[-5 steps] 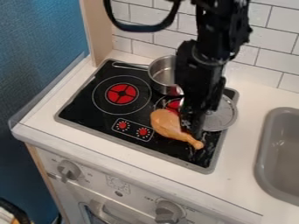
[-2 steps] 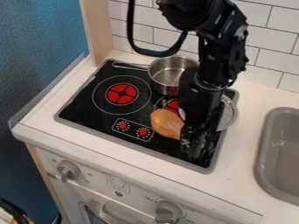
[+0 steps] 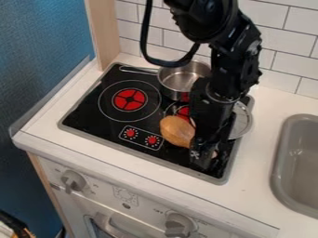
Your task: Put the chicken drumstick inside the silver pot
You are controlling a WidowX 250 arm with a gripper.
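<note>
The black gripper (image 3: pixel 202 155) hangs low over the front right of the stove, across the thin end of the chicken drumstick (image 3: pixel 176 130). The drumstick's thick orange-brown end lies on the black stovetop to the gripper's left, and its bone end is mostly hidden behind the gripper. How the fingers stand around it cannot be made out. The silver pot (image 3: pixel 181 79) stands at the back of the stove, its handle pointing left and its right side partly behind the arm.
A round silver lid (image 3: pixel 241 122) lies on the stove's right side, partly behind the arm. The grey sink (image 3: pixel 299 162) is set into the counter (image 3: pixel 261 153) at the right. A tiled wall (image 3: pixel 282 46) rises behind the stove, and a wooden post stands at the back left.
The gripper has come down and toward the stove's front edge, over the drumstick's thin end, which was in plain view earlier. More of the pot shows now. The drumstick's thick end has stayed put.
</note>
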